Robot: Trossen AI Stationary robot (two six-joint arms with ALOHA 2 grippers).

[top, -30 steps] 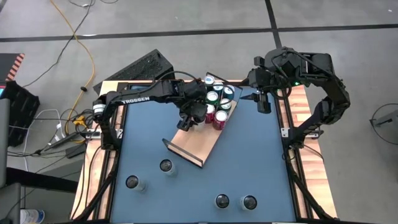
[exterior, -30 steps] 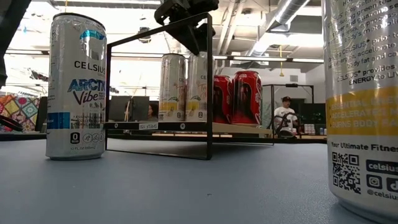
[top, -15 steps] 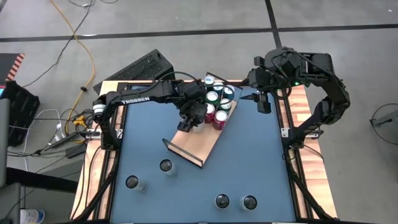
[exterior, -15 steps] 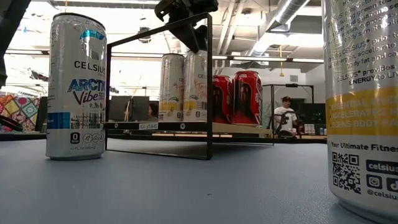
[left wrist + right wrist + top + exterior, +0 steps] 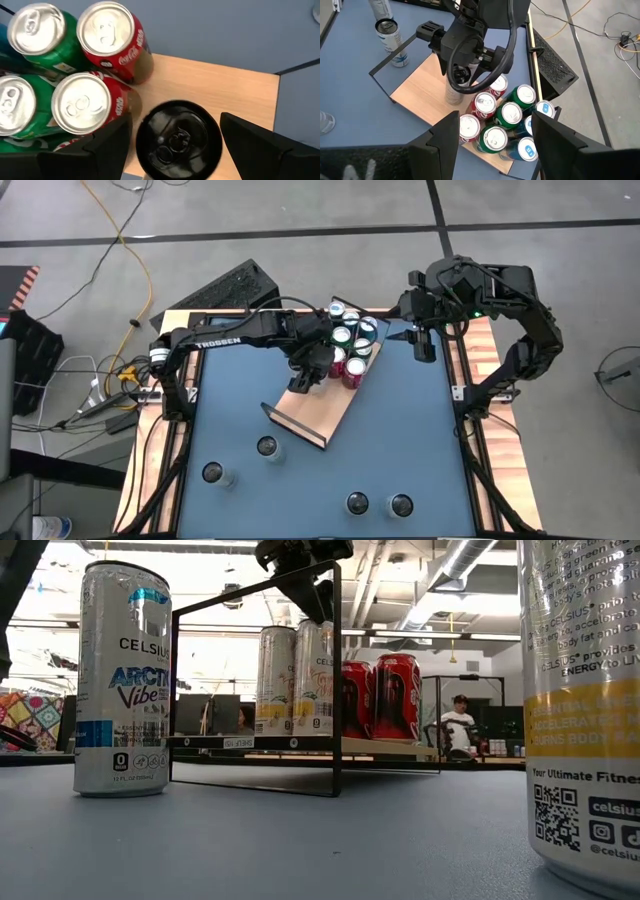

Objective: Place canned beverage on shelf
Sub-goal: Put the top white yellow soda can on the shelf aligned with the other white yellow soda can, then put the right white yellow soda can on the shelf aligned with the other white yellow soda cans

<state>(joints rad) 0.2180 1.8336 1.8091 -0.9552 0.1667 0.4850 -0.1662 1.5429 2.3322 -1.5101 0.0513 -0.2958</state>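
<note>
Now placing step: left gripper (image 5: pixel 172 137) over shelf (image 5: pixel 322 412), jaws spread either side of black-topped can (image 5: pixel 179 140), which stands on board beside red cans (image 5: pixel 107 37). Whether pads touch it, cannot tell. Next likely: lift clear, fetch worktop can (image 5: pixel 266 446). Right gripper (image 5: pixel 495 142) waits apart, jaws spread, empty.

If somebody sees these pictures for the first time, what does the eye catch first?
First, the cluster of red, green and blue cans packed at the far end of the wooden shelf. Next, the left gripper directly above them, its fingers around a black-topped can standing on the board beside the red ones. The right gripper waits over the mat just right of the shelf's far end.
</note>
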